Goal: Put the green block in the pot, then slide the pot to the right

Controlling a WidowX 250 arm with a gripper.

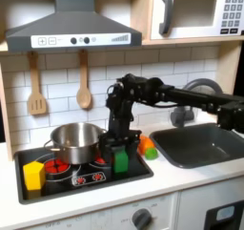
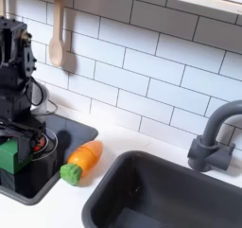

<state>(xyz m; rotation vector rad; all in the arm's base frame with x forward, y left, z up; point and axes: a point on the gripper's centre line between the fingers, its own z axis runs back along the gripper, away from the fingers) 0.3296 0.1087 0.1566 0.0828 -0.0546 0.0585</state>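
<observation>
Green block (image 1: 120,159) — one; pot (image 1: 76,141) — one.

pot (image 1: 76,141): polished steel, mirror-glossy. green block (image 1: 120,159): smooth, plastic-looking, slight sheen. yellow block (image 1: 33,175): same finish. stove top (image 1: 114,177): glossy black. sink (image 2: 180,194): matt dark grey, faucet (image 2: 210,142) same. hanging spoon (image 2: 57,35): bare wood. wall tiles (image 2: 151,71): glossy white. gripper (image 1: 116,138): matt black
</observation>
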